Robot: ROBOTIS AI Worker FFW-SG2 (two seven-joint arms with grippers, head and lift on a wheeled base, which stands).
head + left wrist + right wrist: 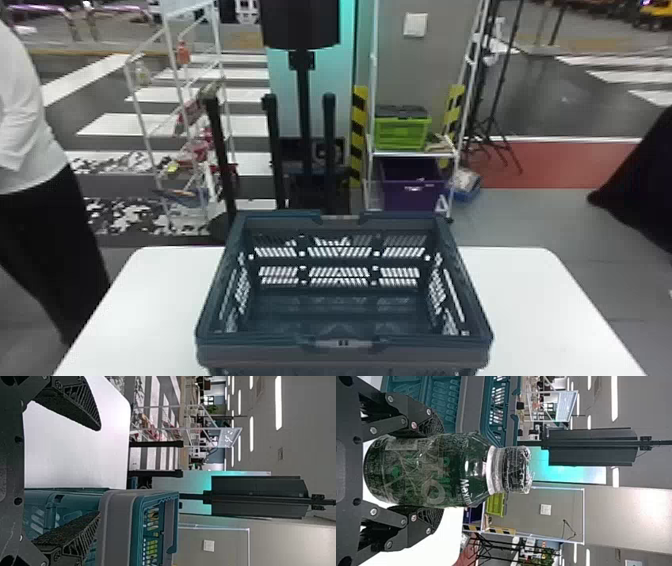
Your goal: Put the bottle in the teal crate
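1. Bottle (415, 471) held standing up, with cap (516, 470) on top. Out to the right of the crate (250, 352), not in it. Up off the table (540, 310).
2. Done: grabbing the bottle. Left to do: lift over the crate's side, move left, lower inside, let go, pull back. Maybe about halfway there.
3. On the bottle, lots of print: big pale letters and a small white word (464, 489) near the neck. Hard to make out the rest under the shine.
4. Right gripper (440, 471): closed snugly on the bottle, one finger pressed to each side.
5. Crate: sitting on the table, open at the top, with tall sides. Easy to bump on the way in, so best to go high first.
6. Left gripper (99, 471): spread wide, holding nothing, near the crate's left side.
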